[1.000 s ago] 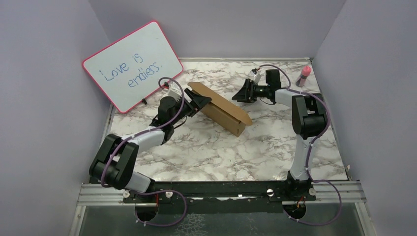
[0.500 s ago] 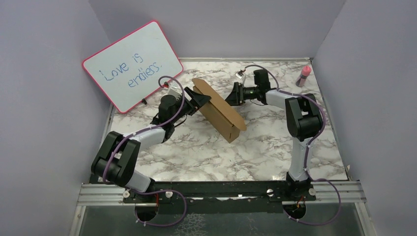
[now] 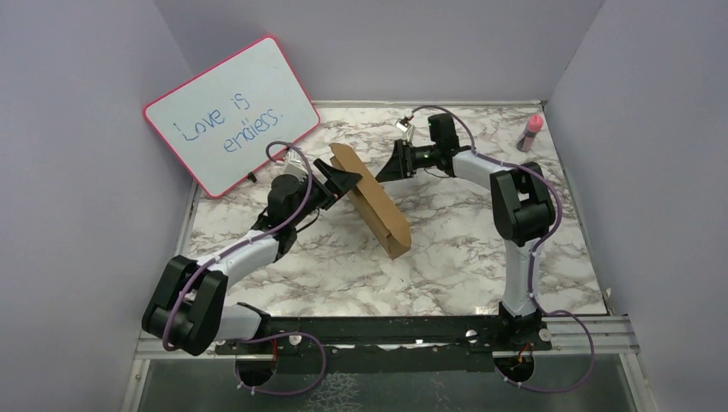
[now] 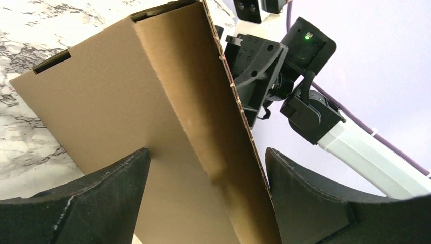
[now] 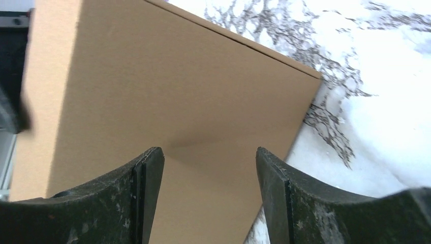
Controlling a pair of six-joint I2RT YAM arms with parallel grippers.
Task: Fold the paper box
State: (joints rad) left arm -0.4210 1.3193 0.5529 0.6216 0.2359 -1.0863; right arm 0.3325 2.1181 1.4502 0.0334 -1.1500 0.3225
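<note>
One box, one board, one bottle, two robot arms.

There is one brown paper box (image 3: pixel 371 199) on one marble table (image 3: pixel 446 257). There is one white board (image 3: pixel 232 113) with a pink edge, and it has three words on it. There is one small pink bottle (image 3: pixel 531 130). There are two robot arms, a left arm (image 3: pixel 249 249) and a right arm (image 3: pixel 515 206). Each arm has one gripper, so there are two: the left gripper (image 3: pixel 343 182) and the right gripper (image 3: pixel 388 165). Each gripper has two black fingers (image 4: pixel 76 203), four in all. Three pale purple walls (image 3: pixel 386 51) stand around the table.
</note>
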